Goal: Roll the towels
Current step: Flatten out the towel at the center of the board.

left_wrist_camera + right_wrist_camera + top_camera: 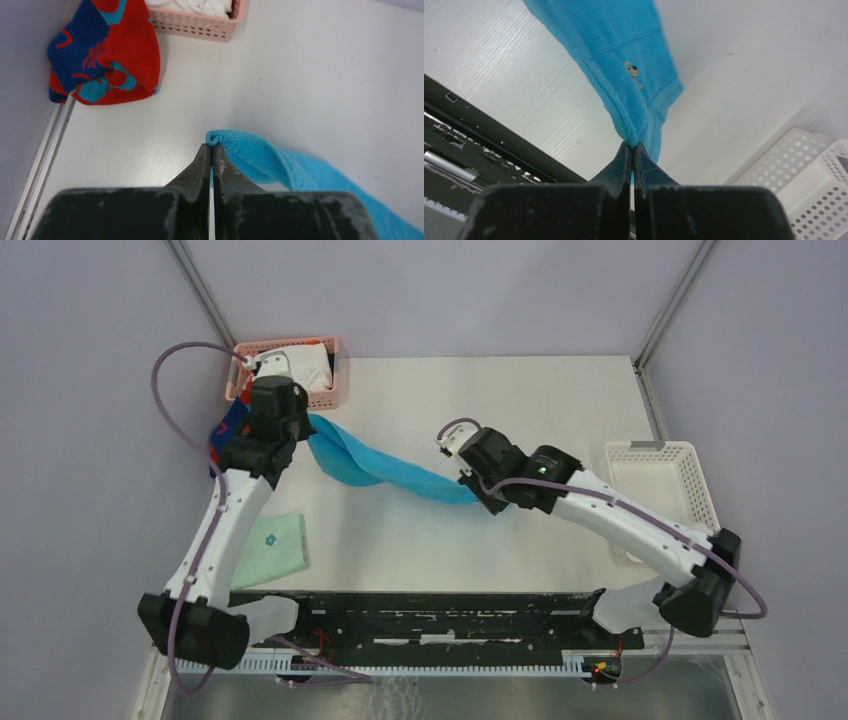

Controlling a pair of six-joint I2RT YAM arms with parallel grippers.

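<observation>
a: what had the left jaws got hold of?
b: they were pressed together on one corner of the turquoise towel (pixel 280 165), which stretched in a twist above the desk (pixel 480 400) across to the right jaws.
a: and those?
b: pinched tight on the opposite edge, just below the small label (pixel 631 70).
a: the other towels?
b: the red towel (pixel 115 55) lay crumpled ahead and left of the left jaws. the white towel (pixel 300 365) sat in the pink basket (pixel 200 27) beyond them.
</observation>
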